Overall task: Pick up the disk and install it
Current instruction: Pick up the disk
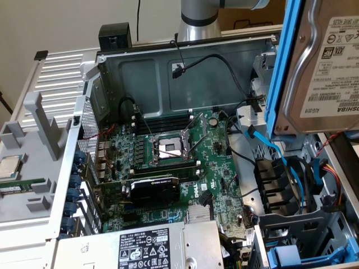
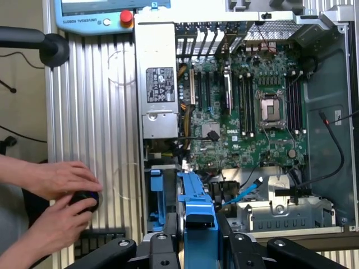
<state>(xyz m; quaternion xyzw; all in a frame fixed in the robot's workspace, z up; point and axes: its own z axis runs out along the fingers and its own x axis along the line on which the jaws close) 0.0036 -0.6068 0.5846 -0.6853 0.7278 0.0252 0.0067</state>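
In the exterior view the disk [image 1: 328, 61] is seen high at that view's right, lifted clear of the open case [image 1: 168, 73]. It is hung on edge, label outward, with its blue carrier [image 1: 280, 73] along the side nearer the board [image 1: 185, 168]. This pose is probably chosen so that the carrier can be slid edge-first into the bay [image 1: 303, 224] below. No part of the case is touched by it. Blue and black cables [image 1: 259, 140] are strung between disk and bay, which is likely why the disk is kept so high. The power supply [image 1: 146, 246] is seated at the near end of the case.

In the wrist view the gripper [image 2: 199, 227] is seen pinching the disk [image 2: 197, 196] by its carrier. One dark finger [image 2: 167, 241] is set against each side of the blue frame. The contact faces are partly hidden, so a firm hold is judged rather than plainly seen. The disk is poised over the bay corner of the case, just beyond the power supply's end. A person's hands [image 2: 61, 179] are laid on a dark knob on the ribbed table [image 2: 95, 112], apparently so that the arm can be steered. The disk is judged picked up and not yet installed.
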